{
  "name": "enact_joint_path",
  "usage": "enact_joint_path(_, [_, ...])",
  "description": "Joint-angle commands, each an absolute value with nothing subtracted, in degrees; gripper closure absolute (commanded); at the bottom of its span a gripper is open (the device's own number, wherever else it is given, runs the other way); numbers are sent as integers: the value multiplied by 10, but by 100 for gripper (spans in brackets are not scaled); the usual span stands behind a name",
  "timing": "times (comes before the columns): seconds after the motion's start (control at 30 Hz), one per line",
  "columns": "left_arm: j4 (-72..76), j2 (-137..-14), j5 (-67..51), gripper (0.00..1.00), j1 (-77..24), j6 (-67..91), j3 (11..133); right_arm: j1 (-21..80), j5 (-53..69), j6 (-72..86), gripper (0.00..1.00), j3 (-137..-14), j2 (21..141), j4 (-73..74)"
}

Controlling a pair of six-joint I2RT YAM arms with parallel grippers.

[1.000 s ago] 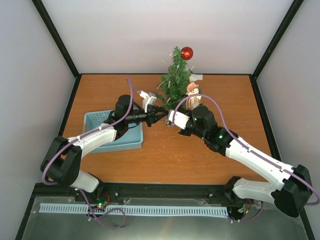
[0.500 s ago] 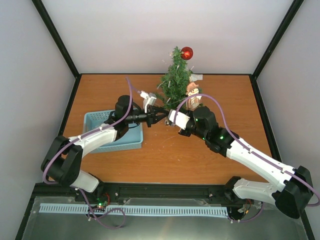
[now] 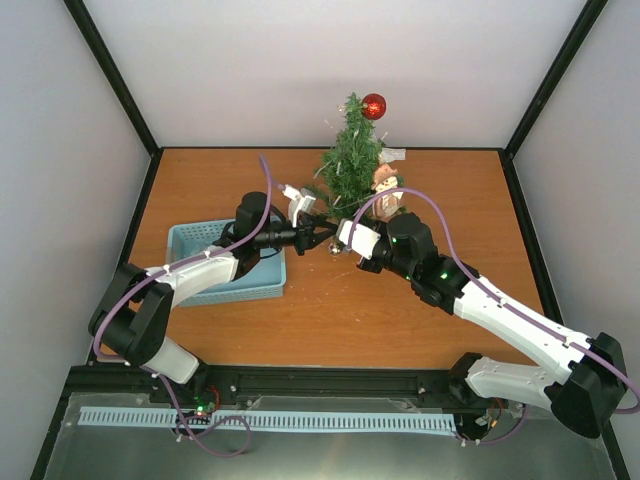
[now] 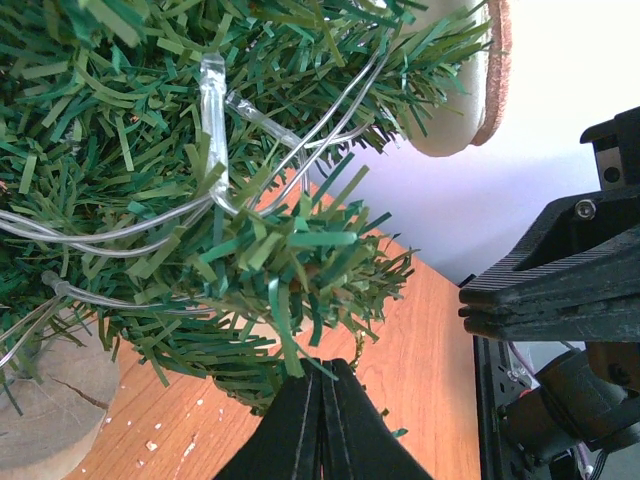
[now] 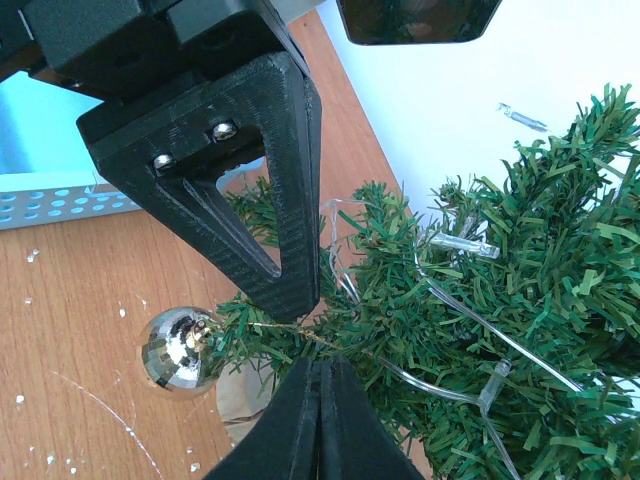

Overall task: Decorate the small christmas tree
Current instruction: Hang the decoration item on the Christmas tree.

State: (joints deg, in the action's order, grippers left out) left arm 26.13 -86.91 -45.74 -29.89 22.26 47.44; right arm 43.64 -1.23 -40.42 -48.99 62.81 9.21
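The small christmas tree (image 3: pixel 350 160) stands at the back of the table, with a red ball (image 3: pixel 373 105) near its top and a doll figure (image 3: pixel 385 188) on its right side. A silver mirror bauble (image 5: pixel 178 347) hangs on a gold thread (image 5: pixel 270 328) at a low branch (image 4: pixel 300 250). My right gripper (image 5: pixel 322 365) is shut, and the thread's upper end runs to its tips. My left gripper (image 4: pixel 322 370) is shut, and its tips (image 5: pixel 295 295) rest beside the thread. Both grippers meet at the tree's lower front, the left (image 3: pixel 323 236) and the right (image 3: pixel 340 238).
A light blue perforated basket (image 3: pixel 190 240) sits left of the tree under my left arm. Clear light wires (image 4: pixel 215 110) wind through the branches. The pale round base (image 4: pixel 40 420) stands on the wood. White walls close the back and sides.
My left arm has edged slightly toward the tree. My right arm, the tree and the ornaments have hardly moved.
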Motion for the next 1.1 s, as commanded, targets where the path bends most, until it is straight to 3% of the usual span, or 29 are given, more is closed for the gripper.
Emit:
enact_joint_path(0.0, [265,-852,-458,99,-296,203,481,434,-12,-399,95,-484,621,79])
enact_joint_path(1.07, [258,-845,-462,98,-298,186,461,434,-13,-403,95,-483,616,79])
